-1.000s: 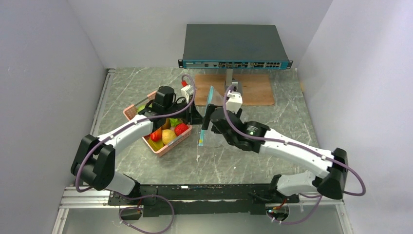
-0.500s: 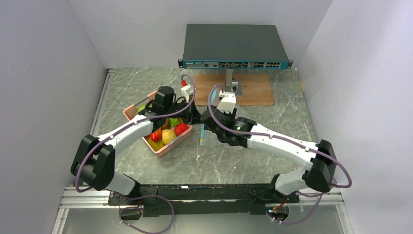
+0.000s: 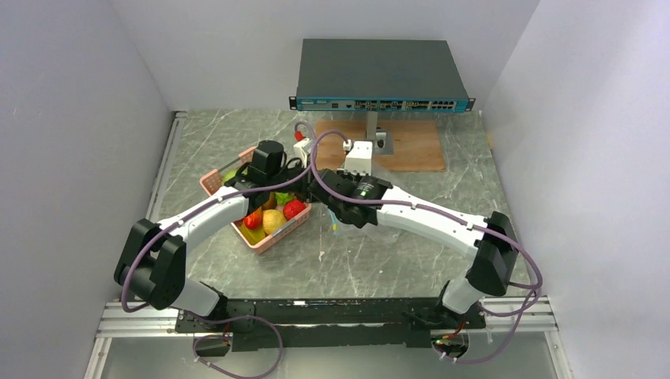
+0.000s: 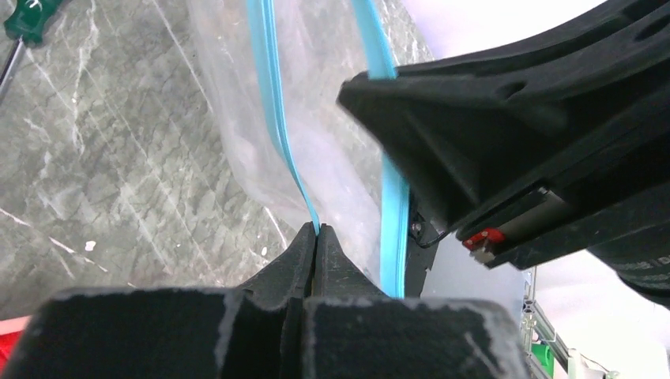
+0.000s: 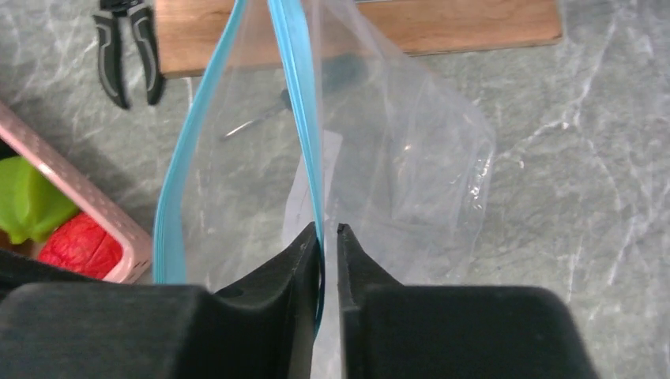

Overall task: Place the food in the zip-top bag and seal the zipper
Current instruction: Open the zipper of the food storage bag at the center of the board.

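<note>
Teal plastic, the zipper (image 4: pixel 272 103), ran down into the left fingers (image 4: pixel 294 264), which were pressed together on it with no gap between their tips. The right fingers (image 5: pixel 296 268) straddled the strip of the other lip. A dark slit showed between their tips, wider than the strip, which lay against one of them, so they stood narrowly apart rather than clamped. Between the two arms the mouth gaped, its two teal lips bowed away from each other.

Below the strips the zip-top bag (image 5: pixel 403 181) hung clear and crinkled, and the grey marble counter (image 3: pixel 395 264) showed through its walls. From above, the bag was mostly hidden under the right arm (only a sliver of it could be made out there). It hung just off the right side of the pink basket (image 3: pixel 276 235), where the two wrists met. The food (image 3: pixel 274 221) sat in that basket in red, yellow and green pieces.

Farther out, black-handled pliers (image 5: pixel 126 47) lay on the counter just beside a wooden board (image 5: pixel 395 24). A green-handled screwdriver (image 4: pixel 28 20) rested on the marble. At the back, a dark network switch (image 3: pixel 383 75) stood raised on a post over the board.
</note>
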### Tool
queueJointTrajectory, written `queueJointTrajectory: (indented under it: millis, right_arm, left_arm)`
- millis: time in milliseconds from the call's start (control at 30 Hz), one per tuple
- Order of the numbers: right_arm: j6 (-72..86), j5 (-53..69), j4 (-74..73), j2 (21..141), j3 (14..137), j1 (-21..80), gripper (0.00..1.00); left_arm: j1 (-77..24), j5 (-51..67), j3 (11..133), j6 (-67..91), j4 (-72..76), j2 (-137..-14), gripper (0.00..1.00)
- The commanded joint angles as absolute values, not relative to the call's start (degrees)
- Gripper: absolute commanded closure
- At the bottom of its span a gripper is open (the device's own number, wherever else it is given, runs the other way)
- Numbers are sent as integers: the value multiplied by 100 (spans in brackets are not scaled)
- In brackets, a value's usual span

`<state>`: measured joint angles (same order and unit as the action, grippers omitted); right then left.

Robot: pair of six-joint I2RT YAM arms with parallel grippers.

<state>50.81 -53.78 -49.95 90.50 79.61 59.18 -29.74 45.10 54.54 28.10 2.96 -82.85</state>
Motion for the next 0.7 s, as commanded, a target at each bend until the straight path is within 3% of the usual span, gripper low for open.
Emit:
queueJointTrajectory:
  millis: [0, 33, 133, 467, 533, 667]
  right_arm:
    - [5214, -6348, -6038, 9112, 8220, 5840, 93]
    - [5373, -6450, -6251, 9065, 8170, 5803, 99]
    - [5479, -6599, -6496, 8764, 7842, 5710, 100]
    - [3071, -5025, -3789, 7090, 6098, 5624, 100]
    - [3020, -5004, -3730, 7023, 6037, 5612, 100]
    - [2567, -4782, -3355, 6963, 5803, 5617, 100]
  left_arm:
    - [-2995, 4265, 5647, 2662, 65, -8209, 100]
    - [-2997, 4119, 5684, 2615, -76, -8221, 100]
    - [-2996, 3717, 5903, 2429, -664, -8338, 100]
    - [-2997, 3381, 6166, 2106, -1239, -8672, 98]
    - [-2997, 3367, 6156, 2012, -1261, -8709, 87]
    - [-3025, 3370, 5799, 1975, -927, -8514, 51]
